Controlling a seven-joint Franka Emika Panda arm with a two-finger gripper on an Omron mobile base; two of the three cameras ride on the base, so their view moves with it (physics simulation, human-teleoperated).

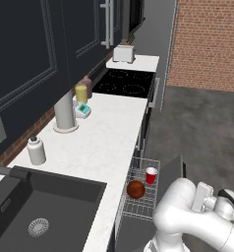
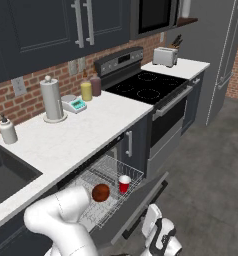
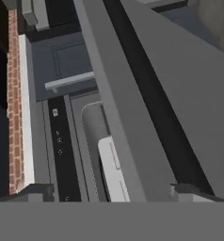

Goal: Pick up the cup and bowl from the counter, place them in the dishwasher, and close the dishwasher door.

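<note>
Left base view: red cup [image 1: 151, 174] and reddish-brown bowl [image 1: 135, 189] both sitting in the pulled-out wire rack [image 1: 138, 206] of the dishwasher [image 1: 153, 197], bowl nearer the camera, cup just beyond it, close but apart. Dishwasher door [image 1: 170, 170] hanging open past the rack, beside the white counter [image 1: 109, 138]. Along the wall on the counter: paper towel roll [image 1: 65, 114], soap bottle [image 1: 36, 150], yellow jar [image 1: 81, 93]. Dark sink [image 1: 40, 206] at lower left, black stove [image 1: 124, 82] further on, toaster [image 1: 123, 53] past it.

Right base view: same layout from the other side. Bowl [image 2: 100, 192] and cup [image 2: 124, 183] side by side in the rack [image 2: 103, 187], cup toward the stove [image 2: 148, 85]. Door [image 2: 141, 202] dropped down and out, far from closed. Gripper [image 2: 158, 239] low, below the door's outer edge, fingers not readable here.

Hand view: looking along the door's edge [image 3: 132, 94] (grey slab running diagonally across). Two dark fingertips [image 3: 36, 190] spread wide at the bottom corners, nothing between them, so released and empty.
</note>
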